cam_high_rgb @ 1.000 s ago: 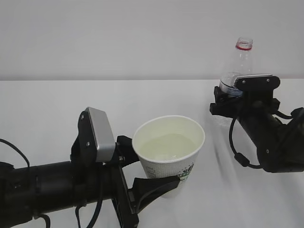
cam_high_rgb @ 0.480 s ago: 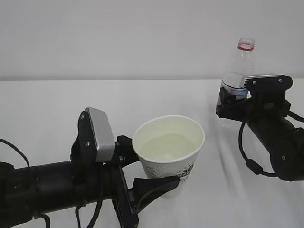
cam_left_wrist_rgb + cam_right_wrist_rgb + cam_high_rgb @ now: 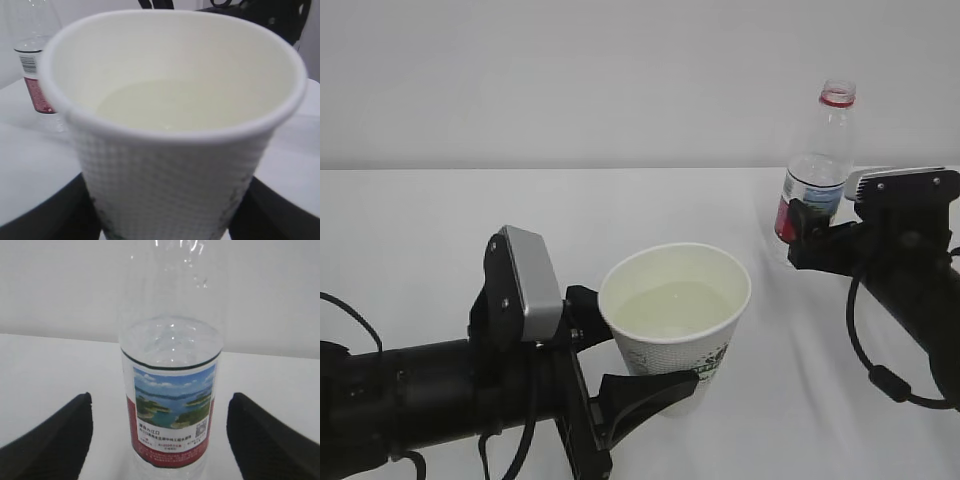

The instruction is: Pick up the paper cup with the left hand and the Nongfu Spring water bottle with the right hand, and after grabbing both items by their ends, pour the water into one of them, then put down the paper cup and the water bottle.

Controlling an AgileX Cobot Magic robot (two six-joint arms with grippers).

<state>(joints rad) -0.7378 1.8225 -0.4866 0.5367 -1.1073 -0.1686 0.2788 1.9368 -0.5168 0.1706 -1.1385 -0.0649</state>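
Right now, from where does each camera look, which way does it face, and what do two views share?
Exterior: in front, slanting down at the table; both arms, paper cup, bottle.
Left wrist: behind the left gripper, facing the cup between its jaws.
Right wrist: behind the right gripper, facing the upright bottle; jaws apart, clear of it.
Shared: all show the bottle.

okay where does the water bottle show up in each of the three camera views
Exterior view: the water bottle stands upright at far right, beyond the right pincer.
Left wrist view: blurred in the upper left corner, behind the paper cup.
Right wrist view: centre, close up, label facing the camera.
Shared landmark: its red label.
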